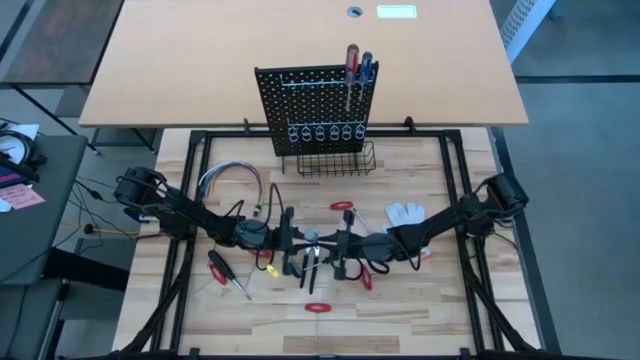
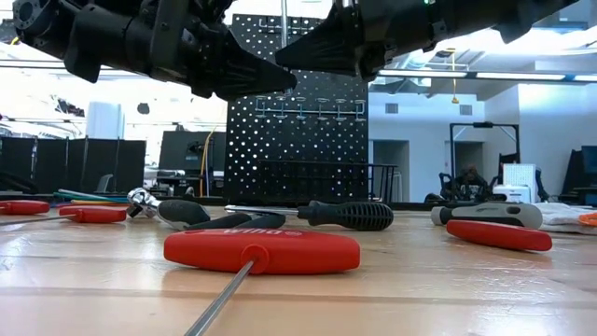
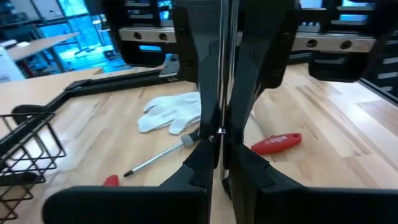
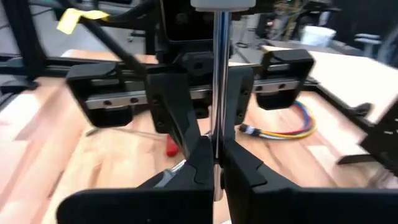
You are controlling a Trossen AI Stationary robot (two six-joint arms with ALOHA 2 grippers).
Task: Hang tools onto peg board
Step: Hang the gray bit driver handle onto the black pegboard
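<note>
Both grippers meet mid-table: left gripper (image 3: 219, 134) and right gripper (image 4: 214, 152) each close on one silvery tool shaft (image 4: 219, 74), upright between the fingers. Peg board (image 1: 318, 105) stands well beyond.

Pale matt wood table (image 2: 466, 280); glossy red plastic handle (image 2: 261, 252); black perforated metal peg board (image 1: 315, 105)

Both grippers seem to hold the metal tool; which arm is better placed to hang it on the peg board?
Probably left. The left gripper and right gripper both clamp the metal tool; the peg board looks free on the left arm's side.
</note>
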